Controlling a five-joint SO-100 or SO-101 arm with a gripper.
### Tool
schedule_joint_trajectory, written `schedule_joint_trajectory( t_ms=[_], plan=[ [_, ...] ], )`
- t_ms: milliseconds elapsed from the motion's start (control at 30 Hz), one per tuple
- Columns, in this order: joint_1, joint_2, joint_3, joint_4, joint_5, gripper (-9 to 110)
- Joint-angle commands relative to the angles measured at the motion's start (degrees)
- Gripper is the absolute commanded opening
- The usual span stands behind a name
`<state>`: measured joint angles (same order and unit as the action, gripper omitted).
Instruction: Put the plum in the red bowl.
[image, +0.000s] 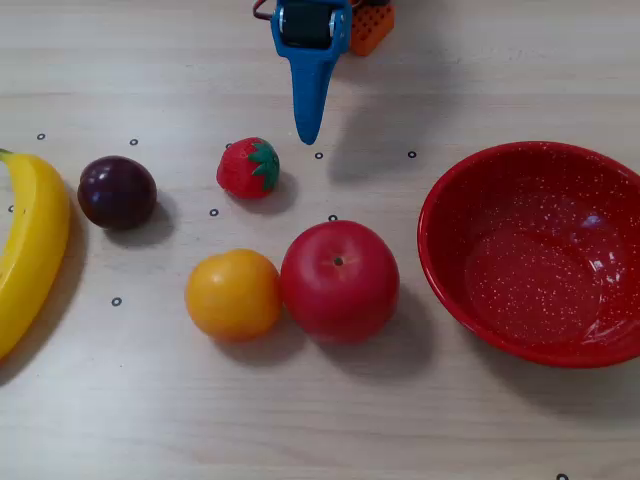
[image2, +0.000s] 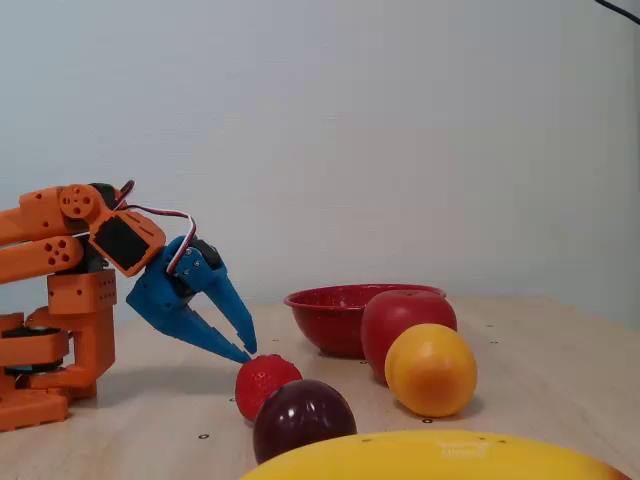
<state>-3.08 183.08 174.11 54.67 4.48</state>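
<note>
The plum (image: 117, 192) is a small dark purple fruit lying on the wooden table at the left, between the banana and the strawberry. It also shows low in the front of the side fixed view (image2: 302, 418). The red bowl (image: 535, 250) with white speckles stands empty at the right, and it shows behind the apple in the side fixed view (image2: 325, 312). My blue gripper (image: 308, 135) hangs at the top centre, just up and right of the strawberry and far from the plum. In the side fixed view the gripper (image2: 248, 353) has its fingertips together and holds nothing.
A strawberry (image: 248, 167) lies just below the gripper tip. An orange fruit (image: 233, 294) and a big red apple (image: 339, 281) touch each other in the middle, between plum and bowl. A banana (image: 30, 250) lies along the left edge. The orange arm base (image2: 60, 340) stands behind.
</note>
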Motion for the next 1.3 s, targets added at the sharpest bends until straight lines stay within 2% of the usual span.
schedule_joint_trajectory(
  t_ms=[0,267,433,633,867,967,1133,1267],
  plan=[
    [2.37,0.7,0.44,-1.14,4.04,0],
    [2.37,0.62,0.44,-1.14,3.96,0],
    [1.58,-6.68,-5.1,-1.32,5.27,0],
    [-1.93,-25.66,-22.94,-0.88,3.69,0],
    [-8.96,-43.59,-43.59,4.83,6.68,0],
    [-11.95,-51.68,-53.88,9.93,7.56,0],
    [-17.75,-68.03,-75.76,25.66,7.91,0],
    [-22.76,-79.1,-88.51,31.03,10.9,0]
  ],
)
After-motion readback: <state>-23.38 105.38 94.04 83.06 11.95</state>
